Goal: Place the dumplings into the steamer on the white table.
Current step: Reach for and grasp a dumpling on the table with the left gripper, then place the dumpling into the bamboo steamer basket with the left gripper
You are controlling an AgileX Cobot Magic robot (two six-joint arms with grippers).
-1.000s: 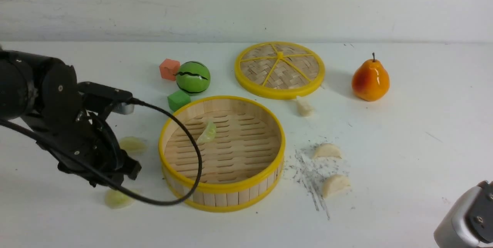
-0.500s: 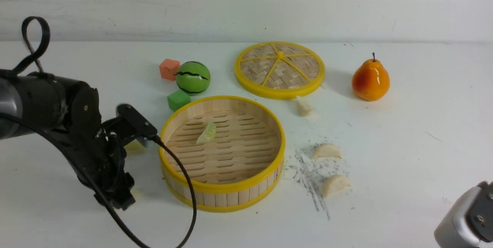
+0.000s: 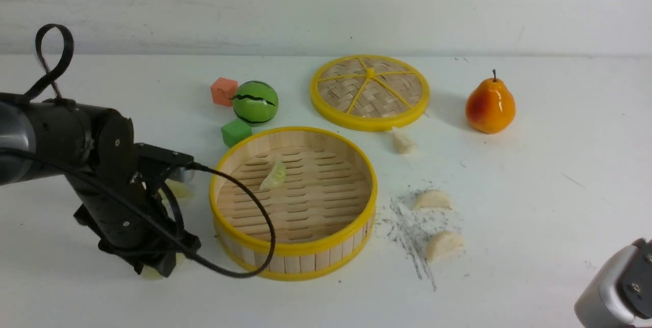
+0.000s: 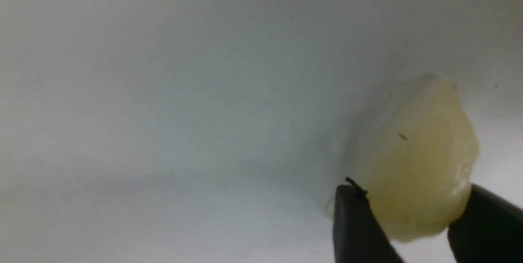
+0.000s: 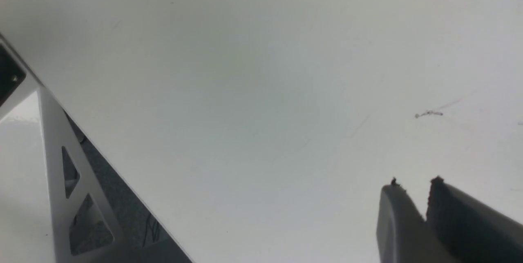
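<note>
Sitting on the white table, one dumpling is between the left tool's still-open fingers.

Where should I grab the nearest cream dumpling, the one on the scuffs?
Across its plump middle, from straight above. The dumpling lies flat on the table, a half-moon with thin tips, clear of its neighbour. Set the jaws across its short width; the tips would likely slip.
</note>
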